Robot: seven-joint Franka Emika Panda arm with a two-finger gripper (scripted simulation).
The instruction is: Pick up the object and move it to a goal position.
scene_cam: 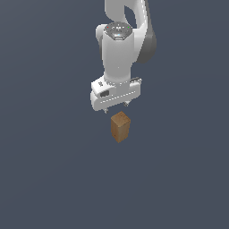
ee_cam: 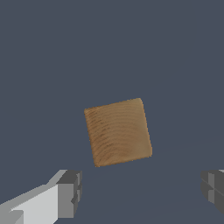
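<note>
The object, a tall tan-brown wood-textured block (scene_cam: pixel 120 127), stands upright on the dark grey floor in the exterior view. My white gripper (scene_cam: pixel 116 106) hangs just above and slightly behind its top, fingers spread wide and holding nothing. In the wrist view the block's square top face (ee_cam: pixel 118 131) lies near the middle of the picture. The two grey fingertips (ee_cam: pixel 70 194) sit far apart on either side, and the block is not between them.
A plain dark grey surface (scene_cam: pixel 49 170) stretches all around the block. The white arm (scene_cam: pixel 120 44) rises above the gripper.
</note>
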